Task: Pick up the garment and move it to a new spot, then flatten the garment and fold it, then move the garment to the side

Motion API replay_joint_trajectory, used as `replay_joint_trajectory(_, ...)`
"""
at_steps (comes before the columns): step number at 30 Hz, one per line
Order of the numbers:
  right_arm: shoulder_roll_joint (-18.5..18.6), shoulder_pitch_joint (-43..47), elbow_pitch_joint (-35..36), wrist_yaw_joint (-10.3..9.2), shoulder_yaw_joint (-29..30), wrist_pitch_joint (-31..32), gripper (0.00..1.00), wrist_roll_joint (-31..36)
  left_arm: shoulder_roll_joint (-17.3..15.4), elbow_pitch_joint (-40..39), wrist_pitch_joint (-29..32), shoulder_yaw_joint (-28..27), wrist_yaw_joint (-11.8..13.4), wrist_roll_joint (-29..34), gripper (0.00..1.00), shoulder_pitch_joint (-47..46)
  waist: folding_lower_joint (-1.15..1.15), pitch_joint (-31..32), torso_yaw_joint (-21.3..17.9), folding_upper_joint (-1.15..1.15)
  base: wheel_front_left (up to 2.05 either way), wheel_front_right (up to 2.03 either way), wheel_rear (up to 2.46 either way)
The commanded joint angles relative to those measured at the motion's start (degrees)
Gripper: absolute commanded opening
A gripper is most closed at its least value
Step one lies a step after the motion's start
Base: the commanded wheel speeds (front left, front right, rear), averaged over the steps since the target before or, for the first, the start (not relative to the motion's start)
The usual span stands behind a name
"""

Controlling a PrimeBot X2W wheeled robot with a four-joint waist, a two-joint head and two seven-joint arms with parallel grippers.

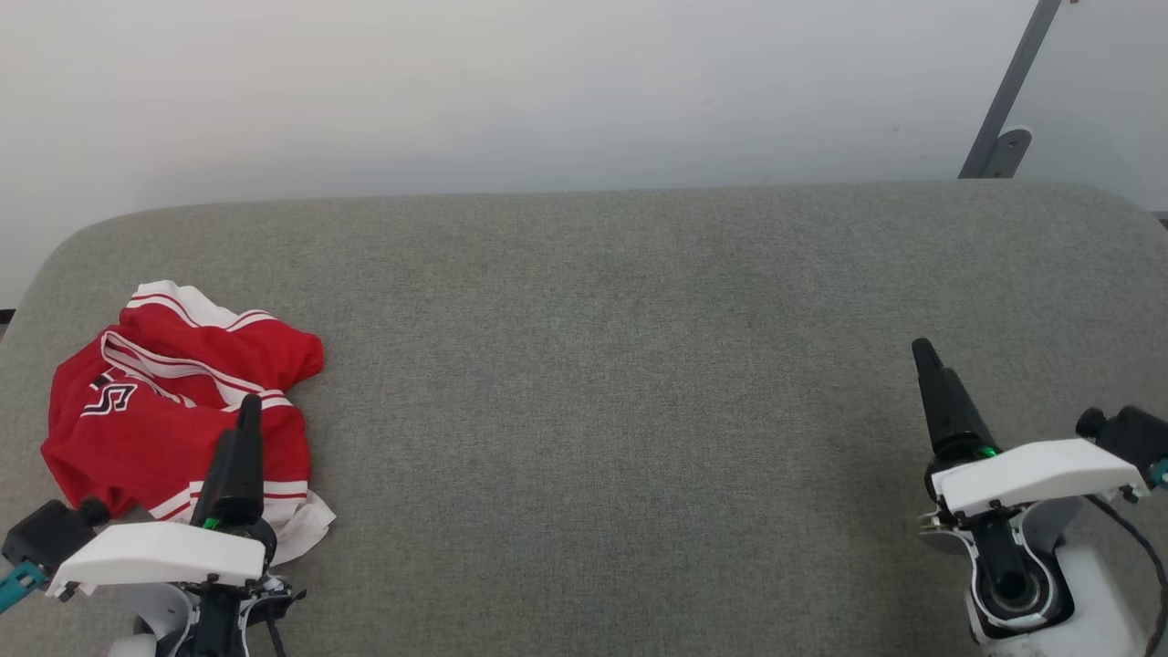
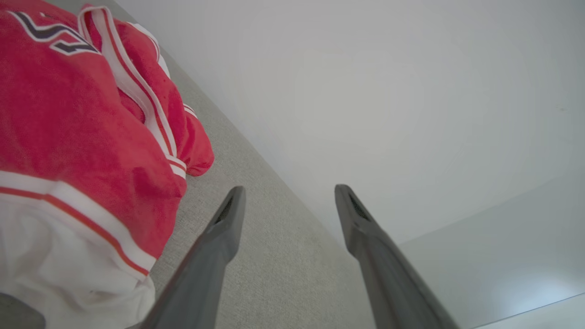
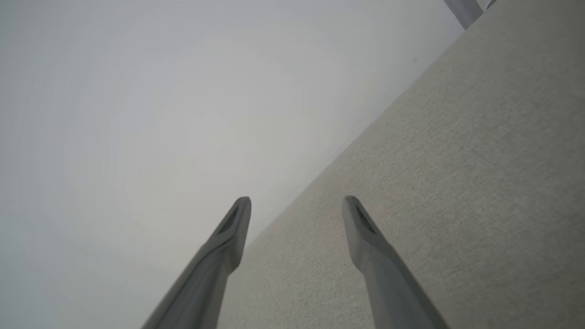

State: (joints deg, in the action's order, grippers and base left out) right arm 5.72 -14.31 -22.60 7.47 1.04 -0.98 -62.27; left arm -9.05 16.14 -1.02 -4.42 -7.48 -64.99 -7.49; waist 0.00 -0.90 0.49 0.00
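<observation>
The garment (image 1: 173, 401), a red jersey with white striped trim and black white-outlined lettering, lies crumpled at the near left of the grey padded table (image 1: 620, 365). My left gripper (image 1: 245, 415) hovers at the heap's near right edge, open, nothing between its fingers. In the left wrist view the garment (image 2: 68, 137) sits to the left of the left gripper (image 2: 289, 194), whose spread fingers frame bare table. My right gripper (image 1: 929, 358) stands at the near right, far from the garment. The right wrist view has the right gripper (image 3: 297, 205) open and empty above bare table.
The grey fabric surface stretches wide between the two arms. A pale wall runs behind the table's far edge. A grey metal strut with a bracket (image 1: 1004, 146) leans at the far right corner.
</observation>
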Motion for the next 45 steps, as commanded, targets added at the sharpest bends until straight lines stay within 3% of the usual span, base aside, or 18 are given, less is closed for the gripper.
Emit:
replay_joint_trajectory(1,0.4,-2.2,0.5,0.02,0.0,-0.8,1.00,3.8,-0.7,-1.1,-0.7,-0.2,0.2,3.5,1.00,-1.1,0.00,-0.1,0.0,0.00,0.00,0.00,0.00)
replay_joint_trajectory(9,-0.2,-3.0,-0.5,0.02,0.6,-2.5,1.00,16.0,-1.3,0.0,-2.4,0.0,0.3,12.7,1.00,-0.3,0.00,-0.2,0.0,0.00,0.00,0.00,0.00)
replay_joint_trajectory(25,-1.2,-5.2,-2.2,0.02,1.3,-5.5,1.00,33.2,-2.9,-0.4,-5.4,-0.2,0.1,25.3,1.00,0.2,0.00,-1.3,-0.5,0.00,0.00,0.00,0.00)
replay_joint_trajectory(45,-2.3,-2.1,-0.6,0.02,4.3,-8.5,1.00,45.8,-4.7,0.5,-8.5,3.3,-0.1,34.8,1.00,1.1,0.00,-1.5,-0.2,0.00,0.00,0.00,0.00)
